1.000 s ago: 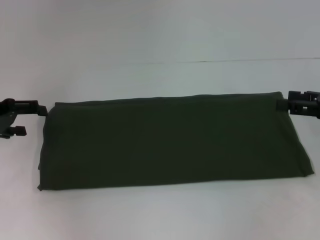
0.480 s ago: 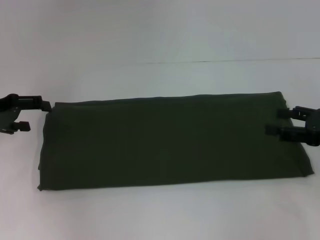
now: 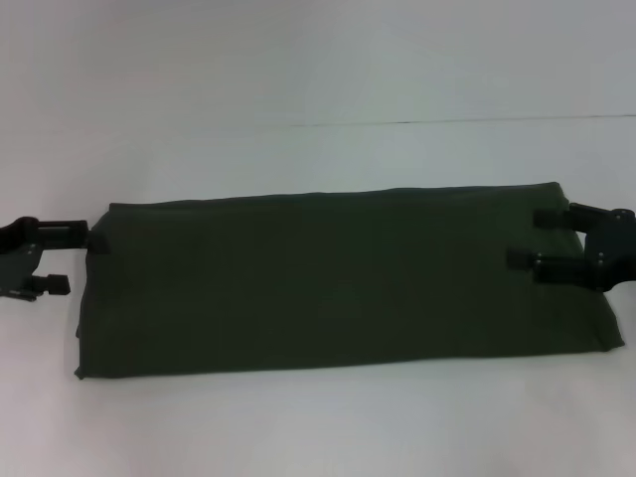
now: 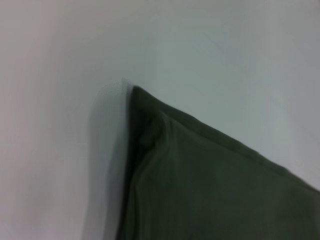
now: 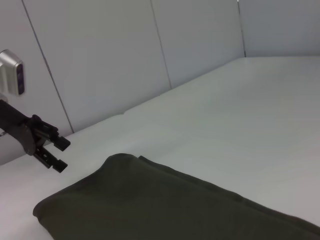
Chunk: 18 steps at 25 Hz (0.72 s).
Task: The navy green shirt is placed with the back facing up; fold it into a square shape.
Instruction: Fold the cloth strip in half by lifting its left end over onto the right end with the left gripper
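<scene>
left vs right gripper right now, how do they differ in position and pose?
1. The left gripper sits at the far left corner of the navy green shirt, mostly off the cloth; the right gripper reaches in over the shirt's right end.
2. The left gripper's near finger is over bare table; both fingers of the right gripper overlap the fabric.

Shared: both have open jaws, neither is gripping cloth, and the shirt lies flat as a long rectangle.

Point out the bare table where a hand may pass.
Free: the table in front of the shirt, and the wide strip behind it. Crowded: the shirt's ends, where the left tool and right tool sit.
</scene>
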Available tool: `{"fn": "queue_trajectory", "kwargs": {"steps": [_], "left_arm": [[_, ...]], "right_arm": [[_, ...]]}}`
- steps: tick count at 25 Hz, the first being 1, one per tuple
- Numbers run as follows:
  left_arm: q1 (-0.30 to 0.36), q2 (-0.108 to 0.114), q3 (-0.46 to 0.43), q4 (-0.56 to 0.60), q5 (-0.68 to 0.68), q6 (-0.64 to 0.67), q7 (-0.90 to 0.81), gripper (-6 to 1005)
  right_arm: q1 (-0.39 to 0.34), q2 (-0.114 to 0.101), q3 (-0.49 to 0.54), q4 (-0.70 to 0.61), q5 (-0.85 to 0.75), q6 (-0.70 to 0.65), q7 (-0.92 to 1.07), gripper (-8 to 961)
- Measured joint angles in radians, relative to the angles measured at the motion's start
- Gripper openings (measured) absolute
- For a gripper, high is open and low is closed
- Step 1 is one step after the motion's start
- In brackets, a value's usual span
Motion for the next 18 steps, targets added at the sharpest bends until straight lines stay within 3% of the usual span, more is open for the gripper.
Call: {"fn": "queue_trajectory", "kwargs": {"steps": [8,18], "left_arm": [[0.084,-0.020,-0.111,0.000,-0.044,0.118,-0.010,936],[0.120,-0.025,-0.111,0.000,-0.023,0.160,-0.055,937]], "right_arm": [[0.006,0.001,-0.007,0.001,0.002,-0.005,-0.066,911],[0.029,0.002,-0.060,0.002,0.001,-0.008,-0.088,912]]}}
